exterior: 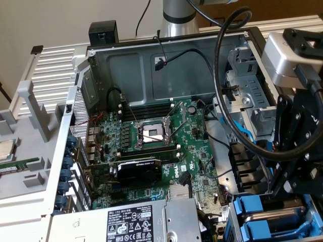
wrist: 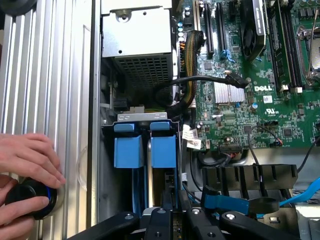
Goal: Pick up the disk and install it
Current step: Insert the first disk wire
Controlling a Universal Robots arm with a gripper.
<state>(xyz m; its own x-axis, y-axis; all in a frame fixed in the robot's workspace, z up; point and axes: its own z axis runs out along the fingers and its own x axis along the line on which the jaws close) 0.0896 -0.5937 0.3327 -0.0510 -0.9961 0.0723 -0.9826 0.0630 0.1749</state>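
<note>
The gripper (wrist: pixel 172 199) is hanging over the drive bay (wrist: pixel 107 165) at the corner of an open computer case, beside the motherboard (wrist: pixel 240 100). Two blue-framed carriers are standing on edge in the bay, side by side, with a thin strip of silver metal showing between them. The one lying in line with the fingers is, as a judgement, the disk (wrist: pixel 164 151). The other carrier (wrist: pixel 129 152) is sitting just beside it, on the side away from the motherboard.

The disk is lying directly ahead of the fingertips and very near them. Its narrow edge is facing the gripper and its long axis is running along the slot. The fingers are drawn close together, nearly closed. Whether they are pinching the disk's frame cannot be told.

In the exterior view the gripper (exterior: pixel 290 186) is hovering just above the blue carriers (exterior: pixel 252 209) at that view's lower right. A person's hands (wrist: pixel 27 165) are resting on a black knob (wrist: pixel 27 197) outside the case.
</note>
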